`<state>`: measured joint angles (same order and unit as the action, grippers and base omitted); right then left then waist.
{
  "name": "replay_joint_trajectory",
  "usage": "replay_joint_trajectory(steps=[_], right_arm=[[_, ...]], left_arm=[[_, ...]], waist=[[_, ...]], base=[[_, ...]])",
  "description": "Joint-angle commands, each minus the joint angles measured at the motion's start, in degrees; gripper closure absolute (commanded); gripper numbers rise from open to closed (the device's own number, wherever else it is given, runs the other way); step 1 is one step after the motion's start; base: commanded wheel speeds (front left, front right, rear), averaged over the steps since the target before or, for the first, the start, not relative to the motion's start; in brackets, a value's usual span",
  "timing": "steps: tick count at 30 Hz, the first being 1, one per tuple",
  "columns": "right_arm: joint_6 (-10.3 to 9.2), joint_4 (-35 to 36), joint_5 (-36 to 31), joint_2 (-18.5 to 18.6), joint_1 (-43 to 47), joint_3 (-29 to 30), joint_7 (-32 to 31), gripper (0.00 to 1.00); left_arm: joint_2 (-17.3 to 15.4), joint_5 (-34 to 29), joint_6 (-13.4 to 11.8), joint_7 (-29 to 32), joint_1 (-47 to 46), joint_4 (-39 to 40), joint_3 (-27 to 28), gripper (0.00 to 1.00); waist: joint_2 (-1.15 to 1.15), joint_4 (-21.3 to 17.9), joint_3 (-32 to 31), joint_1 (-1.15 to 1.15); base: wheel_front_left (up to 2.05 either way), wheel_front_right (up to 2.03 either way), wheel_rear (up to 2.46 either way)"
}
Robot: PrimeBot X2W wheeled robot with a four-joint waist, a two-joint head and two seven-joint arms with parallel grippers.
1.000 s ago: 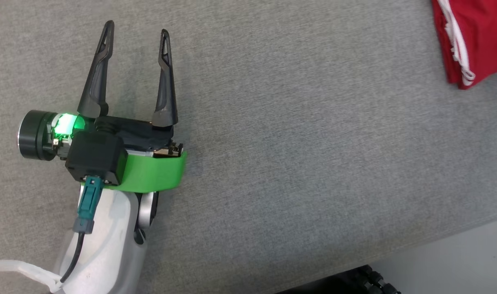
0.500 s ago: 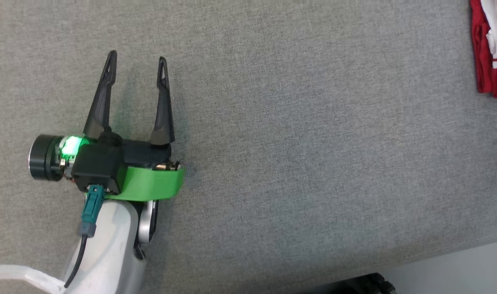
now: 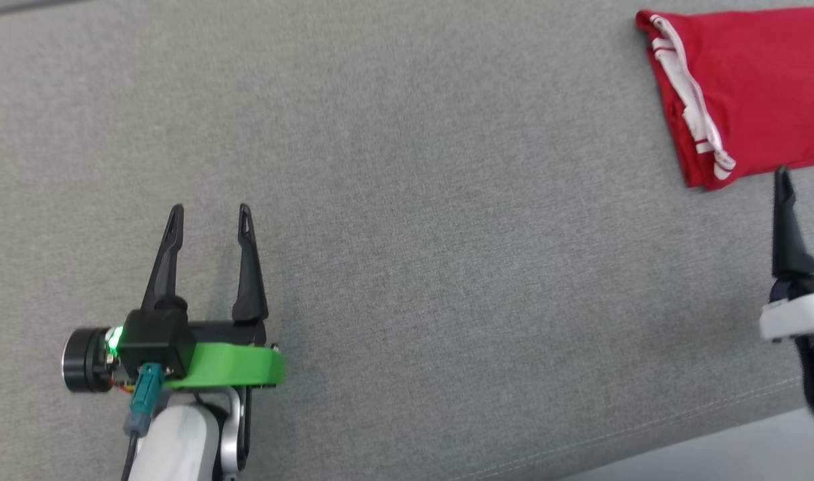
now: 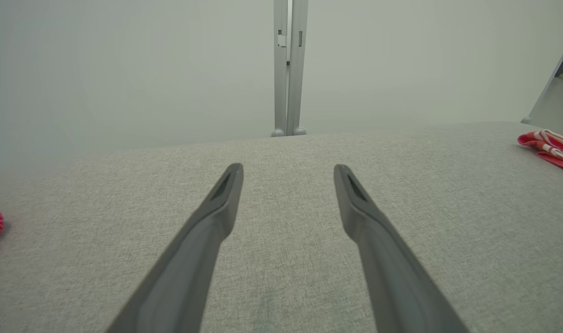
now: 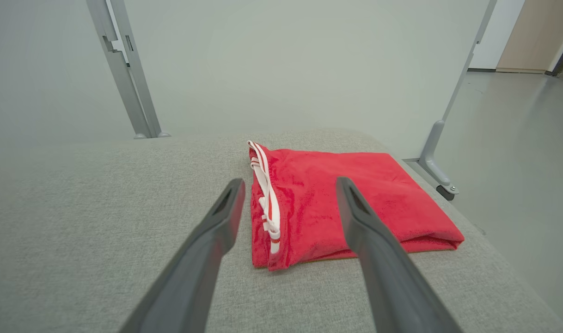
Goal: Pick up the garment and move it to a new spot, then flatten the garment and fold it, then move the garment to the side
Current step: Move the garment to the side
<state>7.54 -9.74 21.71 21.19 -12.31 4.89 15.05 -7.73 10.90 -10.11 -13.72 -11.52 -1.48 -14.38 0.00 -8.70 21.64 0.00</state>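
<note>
Left gripper (image 3: 210,210) and right gripper (image 5: 289,182) hang low over the table (image 3: 447,267), fingers wide, empty; the right faces the garment (image 5: 392,194).

You see a red garment (image 3: 748,87) with white stripes along its trim; the table (image 3: 447,267) is grey with a fine woven fleck; your left end effector (image 3: 210,210) has black fingers (image 3: 163,267), a bright green band (image 3: 233,366), a green light (image 3: 116,336), a teal plug (image 3: 143,397) and a white forearm (image 3: 176,444); the right end effector (image 5: 289,181) has dark grey fingers.
</note>
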Motion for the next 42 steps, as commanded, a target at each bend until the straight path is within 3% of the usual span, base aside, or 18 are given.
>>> replay_joint_trajectory(steps=[1, 9, 18, 42], right_arm=[[-0.11, 1.72, -1.01, -1.0, 2.57, 0.08, 0.15, 0.0], [-0.11, 8.76, -2.58, -5.79, 11.61, -1.82, 0.15, 0.0], [-0.11, 12.94, -5.28, -8.18, 17.52, -2.14, -2.17, 0.0], [-0.1, 17.67, -7.93, -10.58, 23.91, -3.09, -8.41, 0.0]], left_arm=[[-0.34, 0.55, -0.49, -0.42, 1.71, -0.45, 0.46, 0.0], [-0.08, 2.48, -0.62, -1.04, 6.05, -2.86, 1.62, 0.0], [-0.66, 4.31, 0.26, -1.47, 10.86, -5.54, 3.1, 0.0], [-0.72, 3.8, 3.09, -1.48, 15.85, -10.98, 4.36, 0.0]], waist=[[0.0, 0.89, -6.48, 0.0], [0.0, 5.32, -11.42, 0.0], [0.0, 8.92, -16.45, 0.0], [0.0, 8.55, -22.31, 0.0]], base=[[0.0, 0.0, 0.0], [0.0, 0.0, 0.0], [0.0, 0.0, 0.0], [0.0, 0.0, 0.0]])
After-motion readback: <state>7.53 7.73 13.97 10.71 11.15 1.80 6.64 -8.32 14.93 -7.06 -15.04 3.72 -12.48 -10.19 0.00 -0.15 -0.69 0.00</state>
